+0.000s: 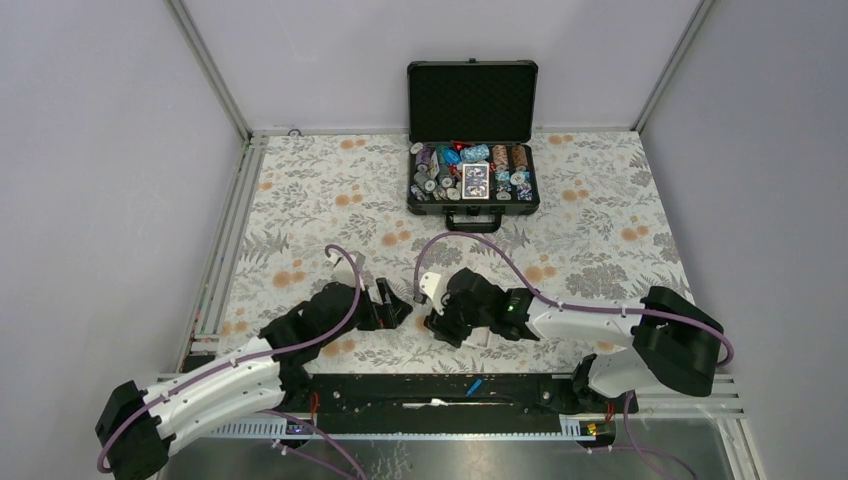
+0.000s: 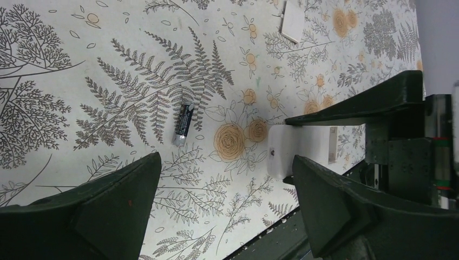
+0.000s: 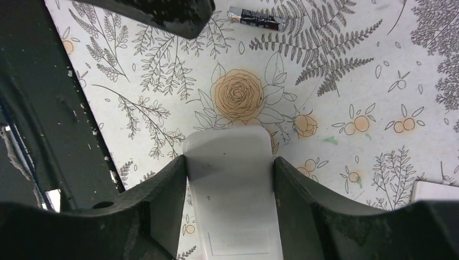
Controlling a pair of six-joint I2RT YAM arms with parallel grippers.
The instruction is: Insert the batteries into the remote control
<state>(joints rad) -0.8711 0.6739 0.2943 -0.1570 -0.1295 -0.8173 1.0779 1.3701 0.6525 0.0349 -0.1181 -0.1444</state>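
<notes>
The remote control (image 3: 230,179) lies plain white side up on the floral cloth, and my right gripper (image 3: 230,162) is opening around its two long sides. From above it shows as a white patch (image 1: 477,339) under the right gripper (image 1: 441,322). One dark battery (image 2: 183,124) lies loose on the cloth, just beyond the remote's end (image 2: 284,149); it also shows at the top of the right wrist view (image 3: 254,18). My left gripper (image 2: 226,162) hovers wide open facing the remote's end, holding nothing. It sits left of the right gripper (image 1: 397,306).
A small flat white piece (image 2: 294,21) lies on the cloth past the grippers (image 1: 430,283). An open black case (image 1: 472,150) of chips stands at the back. A small blue item (image 1: 474,386) rests on the black base rail between the arm bases.
</notes>
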